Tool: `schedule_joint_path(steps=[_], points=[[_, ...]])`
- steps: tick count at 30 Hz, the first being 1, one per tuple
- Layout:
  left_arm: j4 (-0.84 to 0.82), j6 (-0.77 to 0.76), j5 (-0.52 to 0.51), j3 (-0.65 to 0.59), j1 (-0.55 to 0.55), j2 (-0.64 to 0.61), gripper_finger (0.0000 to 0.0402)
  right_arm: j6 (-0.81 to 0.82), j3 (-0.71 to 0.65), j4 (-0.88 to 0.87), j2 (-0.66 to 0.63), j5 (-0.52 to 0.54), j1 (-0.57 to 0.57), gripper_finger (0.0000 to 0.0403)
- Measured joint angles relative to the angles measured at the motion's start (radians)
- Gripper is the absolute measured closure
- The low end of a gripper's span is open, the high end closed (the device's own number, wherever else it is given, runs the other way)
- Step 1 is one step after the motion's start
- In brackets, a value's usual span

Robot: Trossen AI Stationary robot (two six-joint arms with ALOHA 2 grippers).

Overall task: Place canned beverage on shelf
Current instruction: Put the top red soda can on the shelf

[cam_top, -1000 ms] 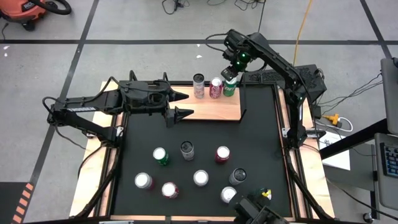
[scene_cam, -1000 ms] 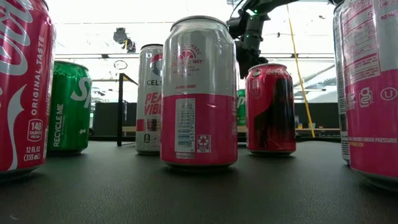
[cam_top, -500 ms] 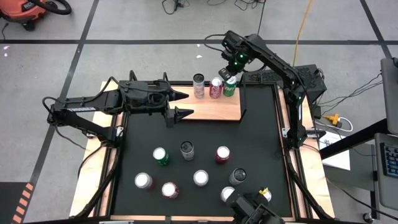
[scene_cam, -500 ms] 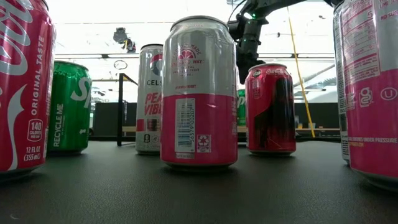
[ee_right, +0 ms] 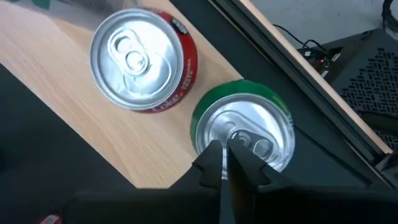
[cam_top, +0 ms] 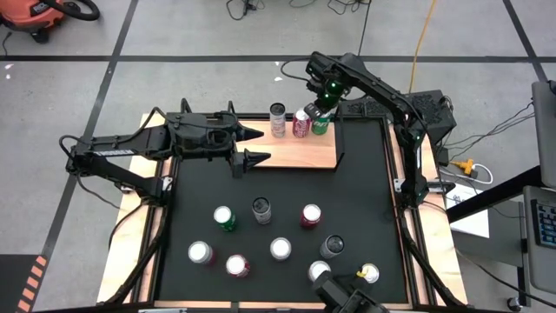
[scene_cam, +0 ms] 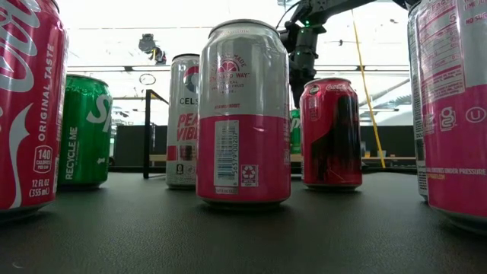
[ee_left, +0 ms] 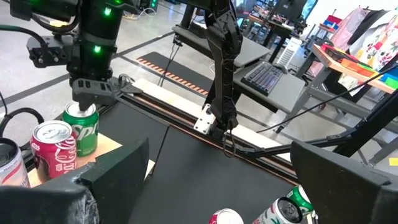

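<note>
seen from above, a black mat [cam_top: 356, 200] carries nine loose cans in its near half: a white-topped can [cam_top: 371, 273] and a silver can [cam_top: 320, 271] at the near edge, then a pink-rimmed can [cam_top: 237, 264], two white-topped cans [cam_top: 201, 253] [cam_top: 280, 249] and a dark can [cam_top: 331, 246], then a green can [cam_top: 224, 217], a grey can [cam_top: 261, 209] and a red can [cam_top: 310, 215]. all stand well short of the shelf [cam_top: 295, 153], the light wooden board at the far edge of the mat.

the left gripper [cam_top: 249, 146] waits above the near left corner of the shelf, fingers spread wide, holding nothing.

on the far edge of the shelf three cans stand upright in a row: a silver-grey can [cam_top: 277, 118], a red cola can [ee_right: 144, 61] just beside it, and a green soda can [ee_right: 245, 132] at the right end of the row, near the red one with a small gap showing between them. this green can is the beverage being placed, and it appears to sit flat on the board.

the right gripper [ee_right: 228, 163] hangs directly above the green can's lid, its fingers pressed together with nothing between them. from the wrist it looks close over the pull tab; whether it touches the lid cannot be told.

the placing seems done, so the step in hand is likely the retreat. it would go best as a straight lift from the shelf before any sideways travel, since the closed fingertips could catch the tab or rim and tip the green can into the red cola can. one space on the shelf remains, to the left of the silver-grey can.
</note>
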Motion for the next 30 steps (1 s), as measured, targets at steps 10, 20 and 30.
schedule_joint_path(steps=[10, 20, 30], points=[[0.0, 0.0, 0.0, 0.0, 0.0, 0.0, 0.0013, -0.005, 0.0, -0.039, 0.0, 0.0, 0.001, 0.0403], [0.0, -0.001, 0.0, 0.0, 0.0, 0.0, 0.0013, 0.023, 0.0, -0.038, -0.003, 0.0, 0.013, 0.0403], [0.0, -0.004, 0.007, 0.0, 0.0, 0.0, 0.0013, 0.108, 0.0, 0.06, 0.017, 0.006, 0.008, 0.0403]])
